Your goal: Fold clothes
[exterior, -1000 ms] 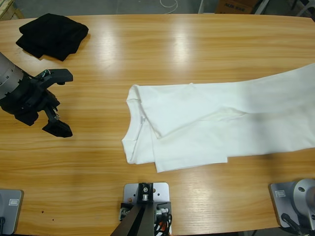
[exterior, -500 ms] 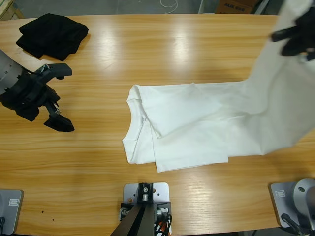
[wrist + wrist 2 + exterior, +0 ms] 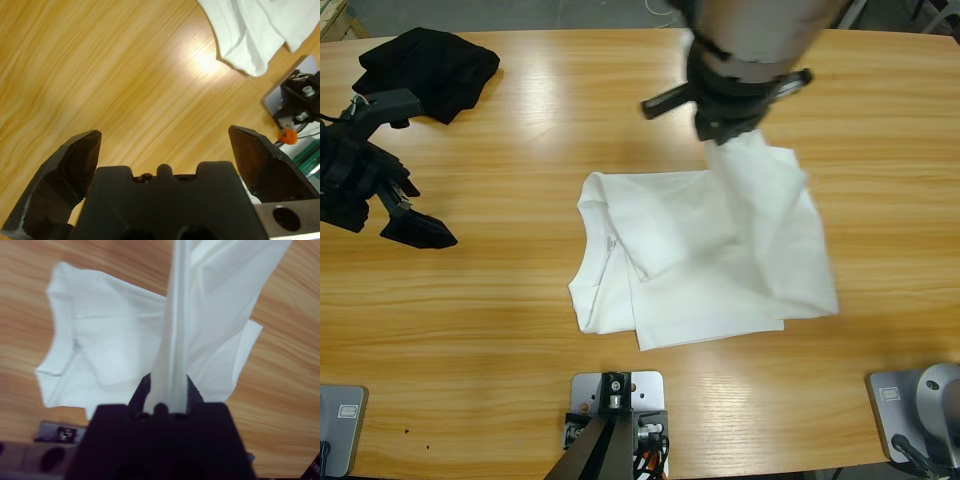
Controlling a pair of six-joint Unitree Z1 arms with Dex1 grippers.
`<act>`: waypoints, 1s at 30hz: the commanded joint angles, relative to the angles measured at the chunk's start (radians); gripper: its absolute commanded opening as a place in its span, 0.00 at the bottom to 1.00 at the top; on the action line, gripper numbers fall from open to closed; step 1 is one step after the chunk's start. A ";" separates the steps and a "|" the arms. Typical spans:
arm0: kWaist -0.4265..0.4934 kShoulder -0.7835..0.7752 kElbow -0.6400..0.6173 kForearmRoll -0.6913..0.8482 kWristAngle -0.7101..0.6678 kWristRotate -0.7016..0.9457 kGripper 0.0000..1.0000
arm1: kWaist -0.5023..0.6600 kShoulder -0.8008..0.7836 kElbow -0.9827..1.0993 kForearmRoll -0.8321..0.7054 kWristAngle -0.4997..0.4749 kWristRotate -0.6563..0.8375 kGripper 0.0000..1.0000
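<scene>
Below our right gripper the white T-shirt hangs by its hem, pinched tight between the jaws, its collar end flat on the table straight ahead. Our left gripper waits spread wide and empty, well off to the side near the black garment.

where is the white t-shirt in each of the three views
High view: white T-shirt at table centre, hem lifted by the right gripper.
Left wrist view: one corner, top right.
Right wrist view: fills the upper middle, a bunched strip running into the shut jaws.
Shared landmark: the wooden table.
</scene>
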 commanded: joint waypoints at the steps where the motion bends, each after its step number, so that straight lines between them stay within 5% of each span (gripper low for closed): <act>1: 0.033 -0.039 0.098 -0.039 0.000 -0.006 0.99 | 0.070 0.193 -0.216 0.097 0.060 0.005 0.00; 20: 0.052 -0.054 0.156 -0.064 -0.002 -0.010 0.99 | 0.139 0.330 -0.226 0.096 0.152 -0.033 0.00; 21: 0.052 -0.054 0.157 -0.064 -0.002 -0.010 0.99 | 0.143 0.332 -0.225 0.096 0.156 -0.031 0.09; 22: 0.052 -0.054 0.159 -0.064 -0.002 -0.009 0.99 | 0.148 0.331 -0.226 0.096 0.161 -0.029 0.50; 23: 0.052 -0.054 0.160 -0.064 -0.002 -0.009 0.99 | 0.154 0.328 -0.229 0.096 0.160 -0.022 0.77; 24: 0.052 -0.054 0.162 -0.065 -0.002 -0.009 0.99 | 0.157 0.324 -0.233 0.096 0.157 -0.015 0.91; 30: 0.053 -0.066 0.188 -0.073 -0.002 -0.008 0.99 | 0.165 0.289 -0.237 0.103 0.135 0.007 1.00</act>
